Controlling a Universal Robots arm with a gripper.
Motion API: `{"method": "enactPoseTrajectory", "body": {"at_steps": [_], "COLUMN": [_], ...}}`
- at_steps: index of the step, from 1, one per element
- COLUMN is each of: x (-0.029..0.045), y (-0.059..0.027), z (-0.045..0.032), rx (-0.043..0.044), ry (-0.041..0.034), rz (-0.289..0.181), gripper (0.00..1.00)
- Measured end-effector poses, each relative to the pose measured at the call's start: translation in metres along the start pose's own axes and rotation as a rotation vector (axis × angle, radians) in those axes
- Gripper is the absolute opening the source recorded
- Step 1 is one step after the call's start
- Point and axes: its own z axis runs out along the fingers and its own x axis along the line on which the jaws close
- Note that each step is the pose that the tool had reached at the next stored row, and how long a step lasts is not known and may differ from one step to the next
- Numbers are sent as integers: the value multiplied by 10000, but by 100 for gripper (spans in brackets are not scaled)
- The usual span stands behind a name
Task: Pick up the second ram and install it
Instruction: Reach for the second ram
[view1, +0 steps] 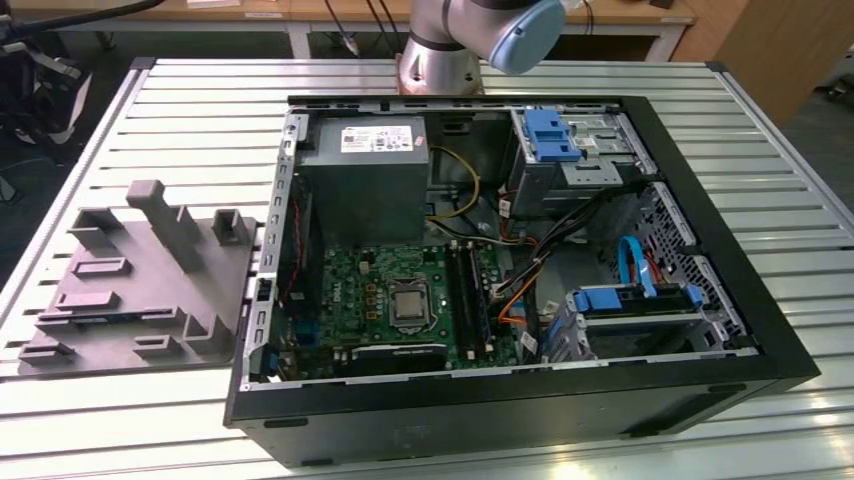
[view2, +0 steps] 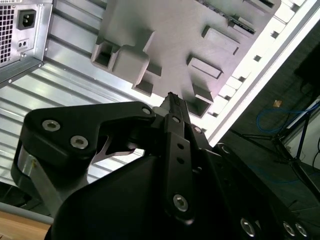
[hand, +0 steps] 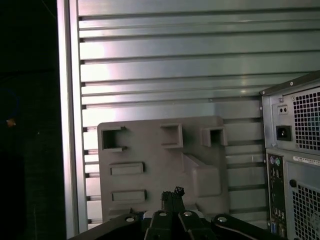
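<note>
The second ram shows as a thin bluish strip (view1: 118, 318) lying in a slot at the near end of the grey holder block (view1: 147, 280), to the exterior view's left of the open computer case (view1: 534, 400). My gripper (hand: 172, 192) hangs high above that block (hand: 150, 150), fingers pressed together with nothing between them. Its black fingertips (view2: 171, 97) point down at the block (view2: 170, 30) in both wrist views. The motherboard (view1: 360, 290) lies in the case floor with its long black slot strips (view1: 470, 285) beside the square silver processor (view1: 404, 303).
The case stands on a slatted aluminium table (view1: 200, 110), its rear panel (hand: 295, 165) facing the block. Inside are a grey power-supply box (view1: 363, 175), blue drive brackets (view1: 550, 135) and loose cables (view1: 534, 270). The arm's base (view1: 441, 50) stands behind the case.
</note>
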Motion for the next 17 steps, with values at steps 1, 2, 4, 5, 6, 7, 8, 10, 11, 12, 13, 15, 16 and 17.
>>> {"method": "enactPoseTrajectory", "body": {"at_steps": [1,2,4,5,6,7,8,10,11,12,13,15,16,17], "x": [0,0,1,1,2,2,3,4,4,6,8,12,14,16], "y": [-6,-13,-28,-37,-46,-57,-70,-103,-119,-132,-145,-174,-191,-211], "z": [10,21,45,59,76,94,111,143,157,168,180,197,206,215], "rx": [-1,0,0,-1,0,0,0,1,-1,0,0,0,0,0], "ry": [-1,0,0,0,0,1,1,2,0,1,0,1,0,0], "rz": [0,0,0,0,0,1,0,0,0,1,1,1,1,1], "gripper": [10,10,10,10,10,10,10,10,10,10,10,10,10,10]}}
